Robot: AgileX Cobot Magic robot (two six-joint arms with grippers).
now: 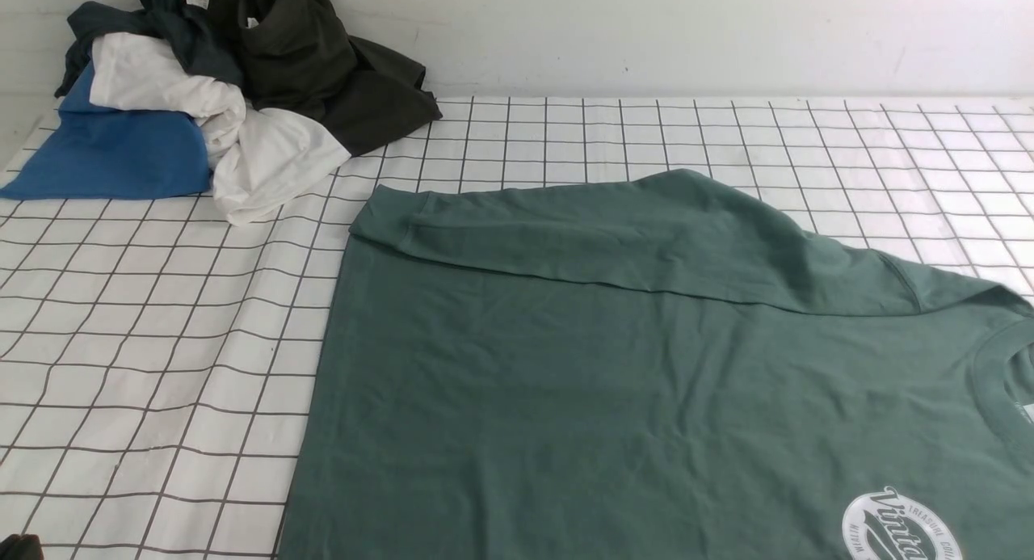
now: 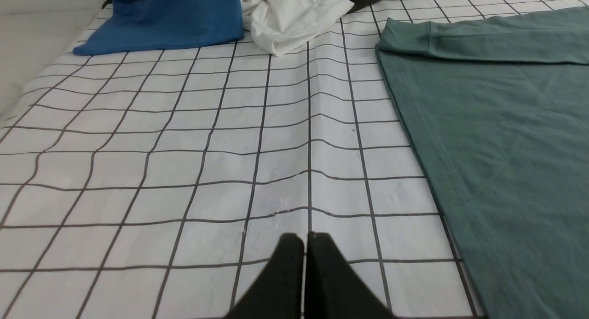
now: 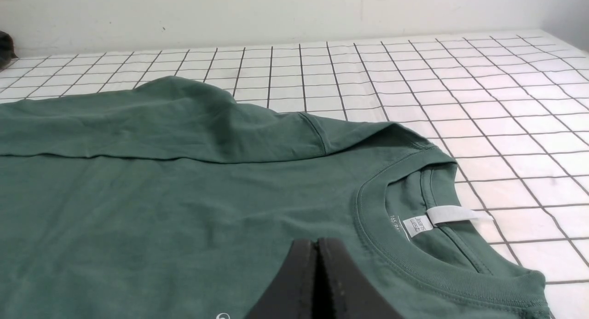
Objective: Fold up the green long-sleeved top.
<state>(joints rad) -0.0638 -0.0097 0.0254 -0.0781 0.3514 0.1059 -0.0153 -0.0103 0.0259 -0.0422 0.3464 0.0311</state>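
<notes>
- white cloth (image 1: 145, 342) printed with a dark grid, over the whole table, thin and rippled into soft ridges
- green long-sleeved top (image 1: 646, 382) on the right half of that cloth, chest side up, neck toward the robot's right and hem toward the middle; matte teal jersey, limp, with shallow creases, likely to drag and bunch if pulled by one corner
- judged as early in the fold: far side brought in, body at full length, near side out of frame so impossible to say
- heap of other clothes (image 1: 226, 83) at the far left corner, well apart from the top: blue, white and dark pieces, crumpled
- far sleeve (image 1: 614, 237) laid back over the body along the far edge, cuff near the hem corner, fold line fairly straight
- ribbed collar (image 3: 391, 245), a thick stitched ring, open and flat
- round white logo (image 1: 897, 528) on the chest, cut off by the frame edge
- small white label (image 3: 453, 214) inside the neck, sticking out past the collar
- right gripper (image 3: 317, 243) over the chest just beside the collar, jaws pressed together, apparently holding nothing
- left gripper (image 2: 304, 238) over bare cloth near the hem edge, jaws pressed together, empty
- next move, as a guess: spreading both pincers, then pinching two matching points, shoulder and hem, low enough to catch the fabric without the cloth beneath
</notes>
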